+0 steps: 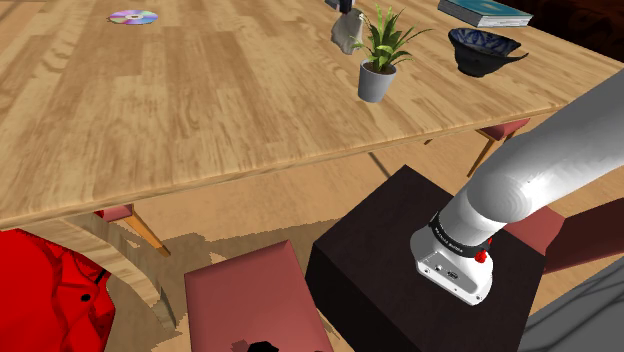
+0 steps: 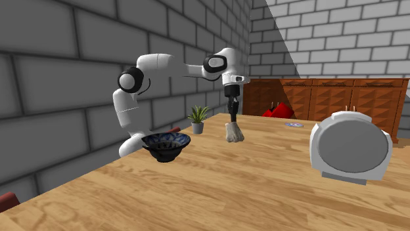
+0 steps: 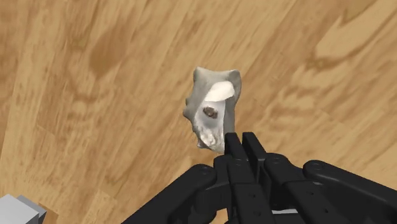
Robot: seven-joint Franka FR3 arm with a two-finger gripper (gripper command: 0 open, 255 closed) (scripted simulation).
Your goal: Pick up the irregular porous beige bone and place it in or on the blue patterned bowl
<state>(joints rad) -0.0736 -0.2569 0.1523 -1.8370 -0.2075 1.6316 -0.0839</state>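
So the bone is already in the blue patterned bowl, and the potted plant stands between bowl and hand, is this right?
Not quite. The bone is outside the bowl, just below the hand, as the second exterior view shows. The potted plant does stand between bowl and hand.

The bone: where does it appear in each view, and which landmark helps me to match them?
Shoulder view: the bone near the top edge, just left of the potted plant.
Second exterior view: mid-picture, right of the potted plant.
Wrist view: at the centre, just beyond the gripper.
Shared landmark: the potted plant, in both exterior views.
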